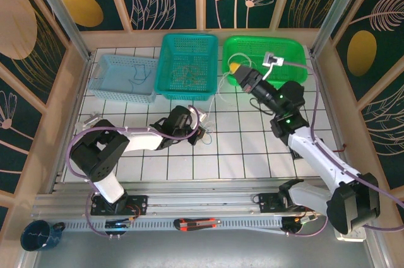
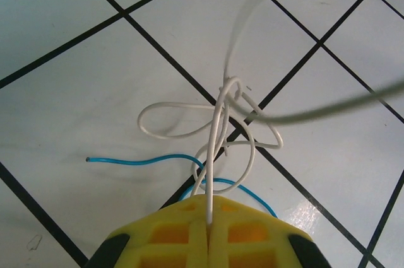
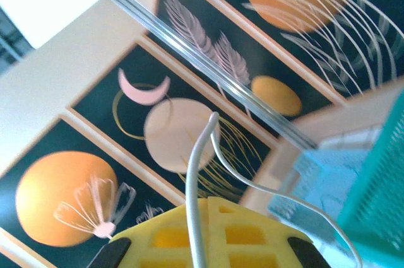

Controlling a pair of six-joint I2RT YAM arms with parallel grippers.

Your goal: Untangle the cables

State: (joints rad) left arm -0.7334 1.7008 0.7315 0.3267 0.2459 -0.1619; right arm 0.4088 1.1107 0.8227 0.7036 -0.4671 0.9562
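The left gripper (image 2: 208, 221) is clamping its jaws together on a white wire (image 2: 210, 186) at bottom centre of the left wrist view. The cables (image 2: 219, 123) are lying looped mid-frame on the tiled table (image 2: 76, 91), with a blue wire (image 2: 136, 161) trailing left. The right gripper (image 3: 201, 224) is pinching a white cable (image 3: 191, 173) beside the green basket (image 1: 262, 40), upper right of the top view.

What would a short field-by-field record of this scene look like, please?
left tool: shut on white wire, low over the table
white wire: looped and knotted, lying on the tiles
blue wire: on the tiles, crossing the white wire near the left tool
right tool: shut on white cable, by the green basket
other baskets: teal basket, light blue basket, at the far edge
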